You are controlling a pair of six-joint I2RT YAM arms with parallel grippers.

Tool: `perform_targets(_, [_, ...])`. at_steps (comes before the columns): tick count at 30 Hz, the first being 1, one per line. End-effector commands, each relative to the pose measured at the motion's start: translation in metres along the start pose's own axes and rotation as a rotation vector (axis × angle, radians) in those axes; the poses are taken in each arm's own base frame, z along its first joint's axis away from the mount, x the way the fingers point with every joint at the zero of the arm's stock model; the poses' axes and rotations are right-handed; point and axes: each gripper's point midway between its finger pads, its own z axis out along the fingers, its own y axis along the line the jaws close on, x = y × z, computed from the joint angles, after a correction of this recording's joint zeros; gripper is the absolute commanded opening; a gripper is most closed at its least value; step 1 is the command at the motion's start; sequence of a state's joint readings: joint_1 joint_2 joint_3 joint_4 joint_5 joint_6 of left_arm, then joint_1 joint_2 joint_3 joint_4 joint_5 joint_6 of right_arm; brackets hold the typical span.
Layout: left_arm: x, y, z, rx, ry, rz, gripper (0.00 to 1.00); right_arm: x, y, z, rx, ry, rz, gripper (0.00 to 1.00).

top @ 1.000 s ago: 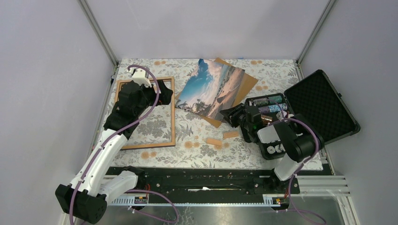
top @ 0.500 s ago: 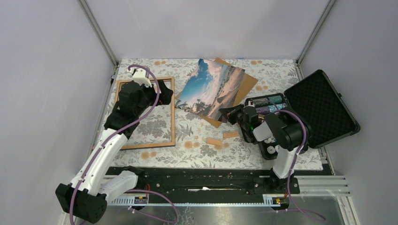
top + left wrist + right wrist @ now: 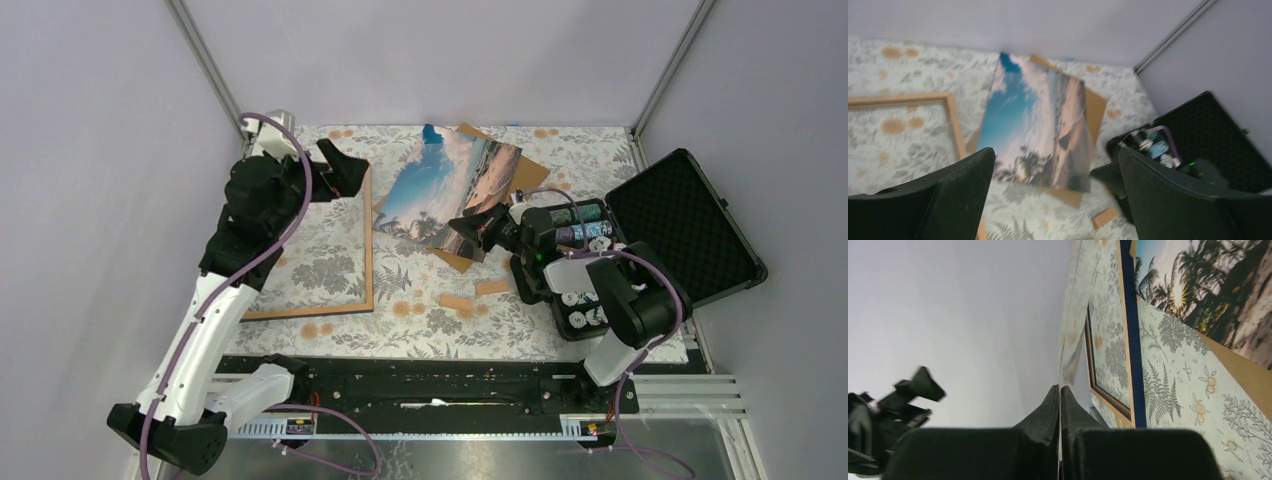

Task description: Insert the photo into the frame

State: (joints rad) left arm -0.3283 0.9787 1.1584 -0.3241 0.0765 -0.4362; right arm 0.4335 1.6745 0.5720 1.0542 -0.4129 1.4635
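Note:
The photo [image 3: 448,188], a glossy beach print, lies tilted on a brown backing board [image 3: 525,180] at the back middle of the table. The left wrist view looks down on the photo [image 3: 1035,120]. The frame [image 3: 367,250], light wood with a navy outer edge [image 3: 1130,315], lies flat on the left. My arm covers its far rail. My left gripper [image 3: 343,168] hangs open above the frame's far right corner, holding nothing [image 3: 1055,152]. My right gripper [image 3: 462,222] is shut at the photo's near right corner, and a thin sheet shows between its fingers [image 3: 1060,390].
An open black case [image 3: 690,225] with spools and small parts stands at the right, behind my right arm. Two small wooden blocks [image 3: 456,301] [image 3: 491,287] lie on the floral cloth near the front. Grey walls close in the back and both sides.
My right gripper has shut and moved left and away from me to the photo's near corner. My left arm has risen off the frame and swung back.

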Motion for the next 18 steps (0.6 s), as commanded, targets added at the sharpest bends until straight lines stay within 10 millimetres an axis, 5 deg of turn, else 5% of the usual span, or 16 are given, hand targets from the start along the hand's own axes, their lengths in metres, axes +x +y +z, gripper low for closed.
perform_targets(1, [-0.056,-0.043,-0.004,0.127,-0.104,-0.049,0.99,0.041,0.017,-0.006,-0.019,0.223,-0.113,0.0])
perform_targets(7, [-0.068,-0.062,0.008,0.188,-0.122,-0.064,0.99,0.069,-0.013,-0.009,0.039,0.358,-0.226,0.0])
perform_targets(14, [-0.026,-0.044,0.029,0.165,-0.069,-0.01,0.99,0.094,-0.036,-0.004,0.075,0.426,-0.349,0.0])
perform_targets(18, [-0.011,-0.039,0.025,0.163,-0.065,-0.012,0.99,0.103,-0.051,-0.009,0.088,0.452,-0.387,0.0])
